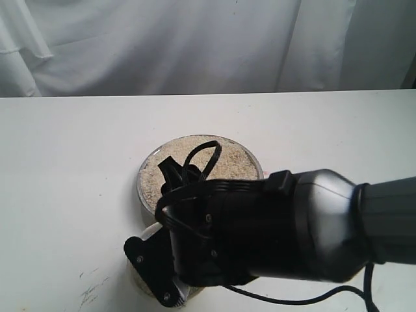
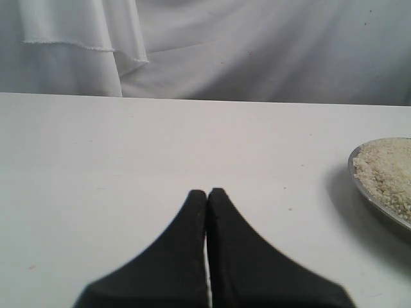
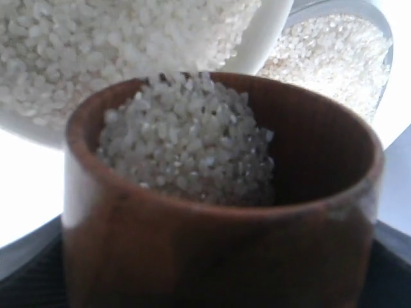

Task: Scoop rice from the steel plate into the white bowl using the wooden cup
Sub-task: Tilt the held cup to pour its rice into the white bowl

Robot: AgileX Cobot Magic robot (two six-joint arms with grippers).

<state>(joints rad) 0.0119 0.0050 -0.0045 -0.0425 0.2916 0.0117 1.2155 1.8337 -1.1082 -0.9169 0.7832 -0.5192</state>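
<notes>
Tabletop (image 1: 65,162), white, carries everything, and the plate (image 1: 140,181) sits on it filled nearly edge to edge with rice (image 1: 227,153). My right arm (image 1: 312,227) reaches across the plate's near side, the side toward the exterior camera, and hides most of what lies there. The bowl (image 3: 260,42) sits just beside the plate on that near side, under the arm; it holds rice too, up close to its rim. The cup (image 3: 205,244) is by the bowl, farther from the plate than the bowl is, tilted with its mouth toward the bowl's wall and rice piled high inside it; whether it touches the bowl I cannot tell. My right gripper (image 3: 212,292) has its jaws set wide and clamped on the cup's sides. My left gripper (image 2: 207,194) is held well above bare tabletop off to one side of the plate, clear of it, its two fingers (image 2: 183,256) pressed together with nothing between them.
</notes>
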